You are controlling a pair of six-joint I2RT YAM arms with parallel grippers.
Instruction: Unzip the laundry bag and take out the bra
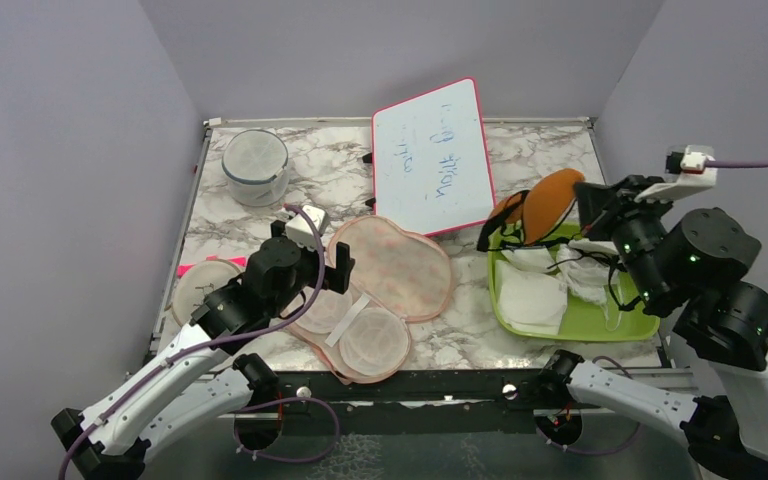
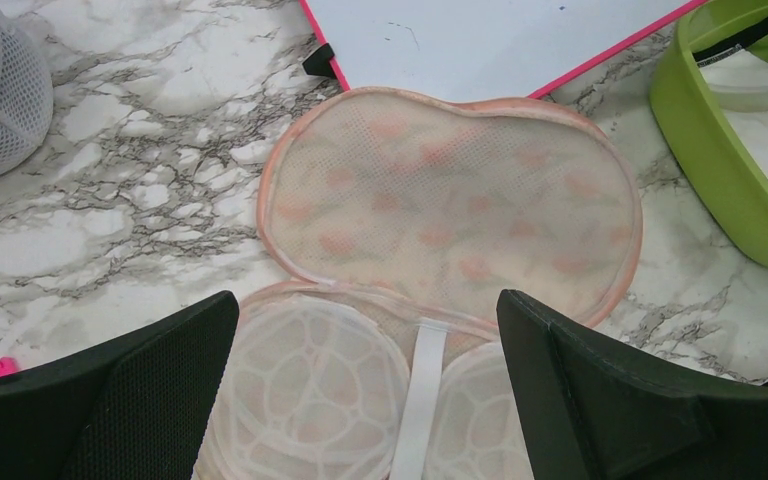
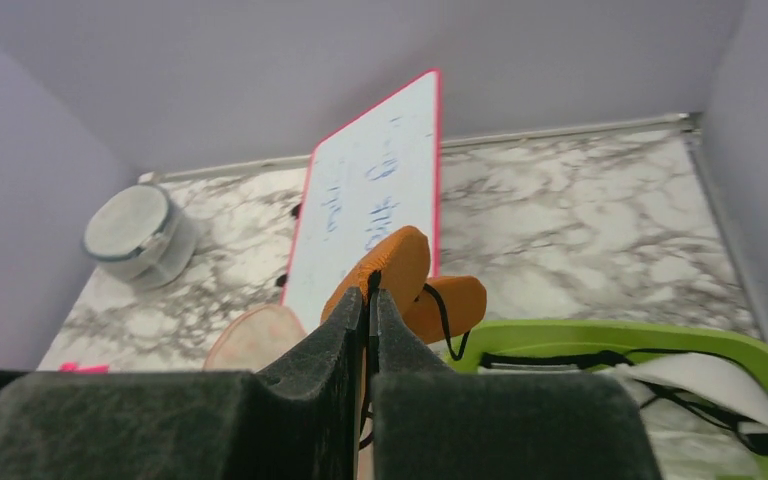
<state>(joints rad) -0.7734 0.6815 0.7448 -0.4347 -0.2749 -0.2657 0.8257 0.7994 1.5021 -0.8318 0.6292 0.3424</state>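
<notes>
The laundry bag (image 1: 392,268) lies unzipped and folded open on the marble table, its peach patterned flap (image 2: 450,210) turned back. Two white mesh cup forms and a white strap (image 2: 420,390) show in its lower half. My left gripper (image 2: 367,300) hovers high above the table, open, with nothing between its fingers; it sits at the bag's left edge in the top view (image 1: 325,262). The rust-orange bra (image 1: 547,203) hangs in the air over the green tray's far-left corner. My right gripper (image 3: 372,295) is shut on the bra's (image 3: 392,262) cup edge and black trim.
A lime-green tray (image 1: 585,325) at the right holds white garments with black straps (image 1: 535,298). A pink-framed whiteboard (image 1: 430,155) lies behind the bag. A round white mesh cylinder (image 1: 256,165) stands at the back left. A white disc pouch (image 1: 200,287) lies at the left edge.
</notes>
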